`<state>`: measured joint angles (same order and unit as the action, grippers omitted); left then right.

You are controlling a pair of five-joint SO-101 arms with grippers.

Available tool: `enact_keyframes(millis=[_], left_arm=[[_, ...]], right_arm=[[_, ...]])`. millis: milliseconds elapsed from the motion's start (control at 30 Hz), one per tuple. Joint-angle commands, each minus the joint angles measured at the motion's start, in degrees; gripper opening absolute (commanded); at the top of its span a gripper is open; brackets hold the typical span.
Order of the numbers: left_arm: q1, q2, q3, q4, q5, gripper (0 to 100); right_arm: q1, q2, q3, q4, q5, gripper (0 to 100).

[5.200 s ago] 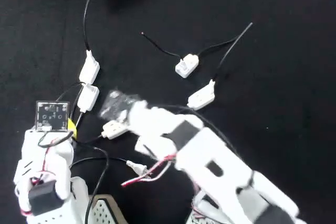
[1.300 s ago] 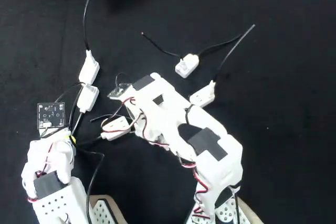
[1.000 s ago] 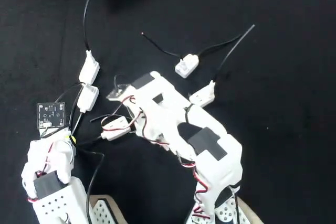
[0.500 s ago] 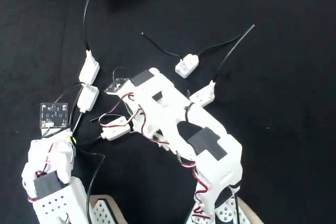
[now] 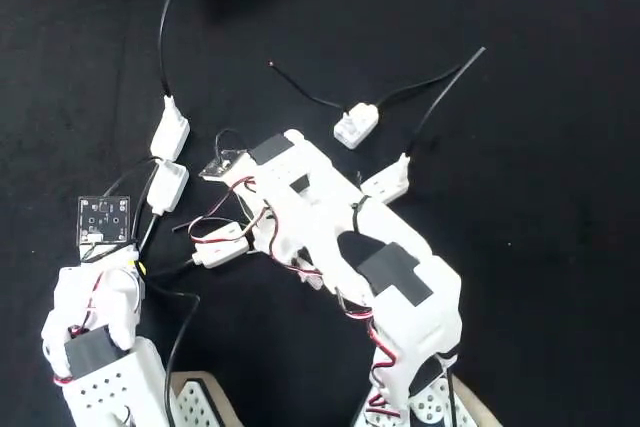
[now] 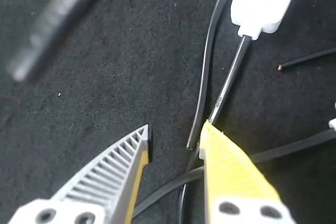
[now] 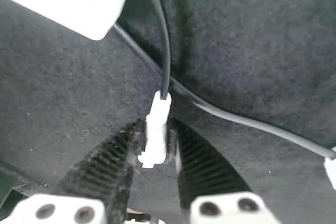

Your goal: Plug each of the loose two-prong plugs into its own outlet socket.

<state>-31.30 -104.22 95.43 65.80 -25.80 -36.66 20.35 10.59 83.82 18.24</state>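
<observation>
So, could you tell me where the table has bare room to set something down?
The widest bare cloth lies right of the right arm and the angled cable. Another patch sits far left of the socket pair. Between the left arm and the right, cables and sockets crowd.

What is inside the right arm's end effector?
A small white plug on a black cord, pinched between the fingers. The fingers cover its sides, so its prongs cannot be seen.

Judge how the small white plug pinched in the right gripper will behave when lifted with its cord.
The plug looks small and rigid, so it is probably light and should keep its shape in the right gripper. Its thin black cord curves loosely, so it will likely flop and trail. Held across a narrow body, the plug might twist.
</observation>
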Motion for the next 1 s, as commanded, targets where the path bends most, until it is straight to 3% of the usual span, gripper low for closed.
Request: enact_keyframes(millis=[0, 467, 967], left_arm=[[0.48, -0.26, -0.31, -0.62, -0.26, 16], [0.75, -0.26, -0.31, -0.79, -0.09, 16], [0.92, -0.26, -0.22, -0.97, -0.09, 16]], right_arm=[[0.18, 1.54, 0.22, 0.79, -0.62, 4.9], [0.70, -0.84, 0.13, 0.26, -0.62, 1.2], [0.53, -49.45, 32.22, -16.35, -1.05, 1.1]])
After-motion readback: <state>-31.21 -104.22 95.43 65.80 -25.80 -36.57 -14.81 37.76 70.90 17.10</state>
